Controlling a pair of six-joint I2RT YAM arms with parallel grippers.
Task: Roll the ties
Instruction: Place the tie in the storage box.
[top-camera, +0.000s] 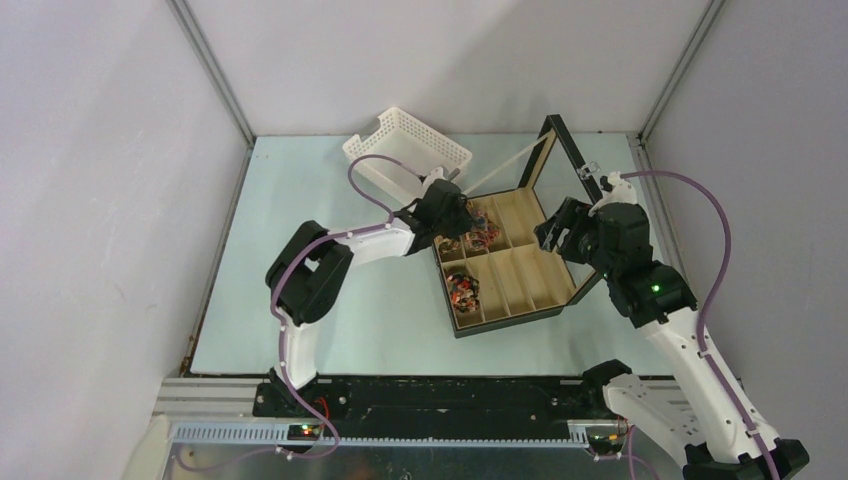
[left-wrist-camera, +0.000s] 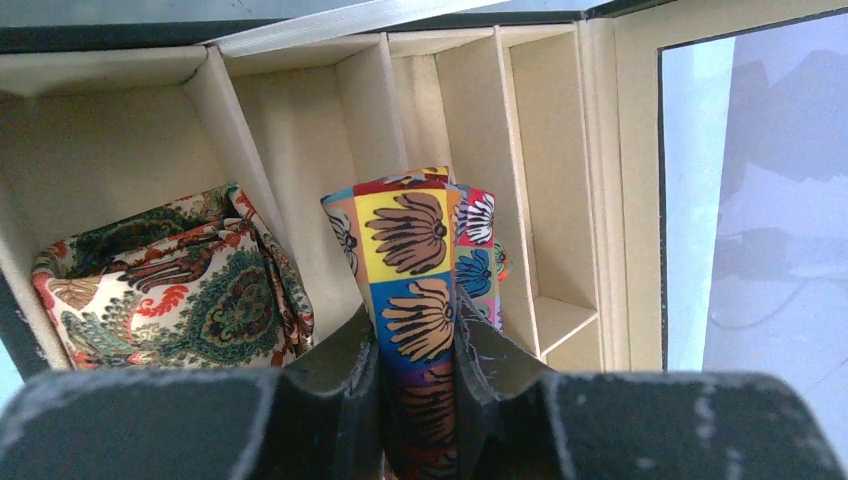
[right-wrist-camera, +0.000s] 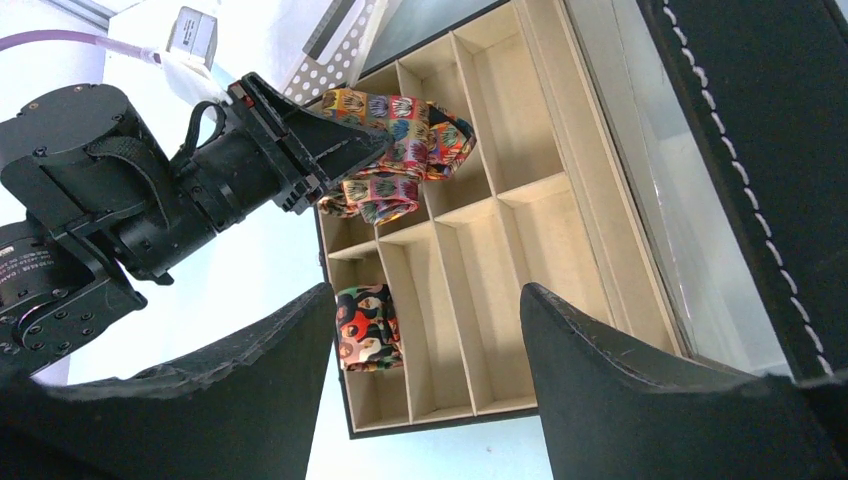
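Nearest, in the near left compartment of the open black compartmented box (top-camera: 525, 270), a coiled tie (top-camera: 463, 290), red and dark, lying alone. Above the box's right side, the right gripper (top-camera: 553, 232), jaws spread wide, gripping nothing. Further back, the left gripper (left-wrist-camera: 417, 345), clamped on a flower-print tie (left-wrist-camera: 415, 250) draped over the far left compartments. Just beside it, one compartment over, a paisley tie (left-wrist-camera: 170, 290), loosely bunched. On the box's right side, the glass lid (right-wrist-camera: 670, 200), standing upright. Farthest, near the back wall, a white perforated basket (top-camera: 405, 150) on the pale table (top-camera: 239, 295).
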